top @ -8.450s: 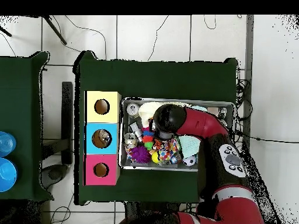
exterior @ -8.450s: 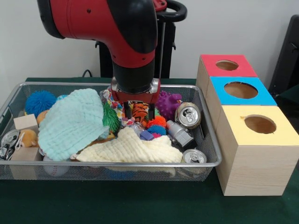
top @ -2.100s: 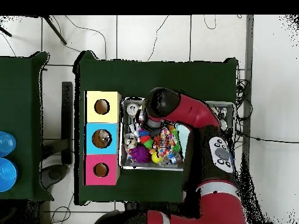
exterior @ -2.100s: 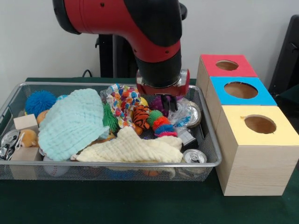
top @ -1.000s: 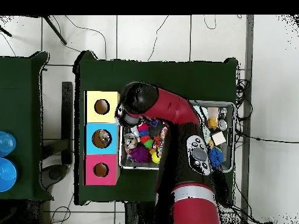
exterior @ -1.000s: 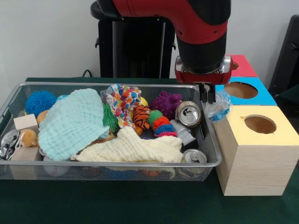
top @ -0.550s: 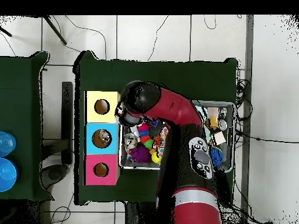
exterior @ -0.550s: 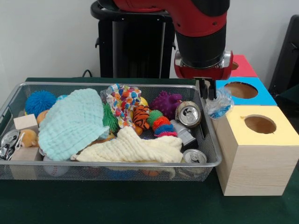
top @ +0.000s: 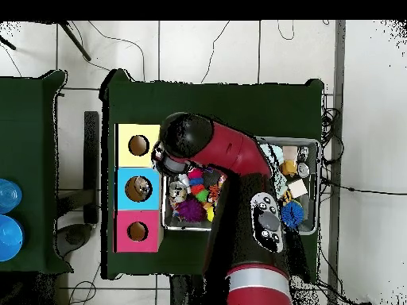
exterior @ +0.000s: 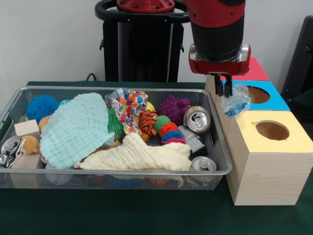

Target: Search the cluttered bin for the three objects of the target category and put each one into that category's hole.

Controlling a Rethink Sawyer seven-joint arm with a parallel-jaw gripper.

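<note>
My gripper (exterior: 223, 92) is shut on a clear plastic bottle with a blue-and-white label (exterior: 235, 103). It holds the bottle in the air at the near-left corner of the blue-top box (exterior: 274, 102), beside its round hole (exterior: 257, 94) and not over it. The silver wire-mesh bin (exterior: 122, 172) lies to the left, full of clutter. Another clear plastic bottle shows at its back, by the patterned cloth. In the overhead view the arm's head (top: 184, 137) hides the gripper; the blue-top box (top: 124, 188) sits between the other two boxes, and something pale shows in its hole (top: 138, 188).
The red-top box (exterior: 222, 72) stands behind the blue one, the yellow-top box (exterior: 266, 161) in front. The bin holds a mint cloth (exterior: 76, 127), a pale yellow cloth (exterior: 137, 156), a patterned cloth (exterior: 128, 104), several aluminium cans (exterior: 197, 120) (exterior: 203, 164), spiky toys and wooden blocks.
My gripper lifted the bottle out of the bin's clutter and carried it right and up, from over the bin to the edge of the blue-top box.
</note>
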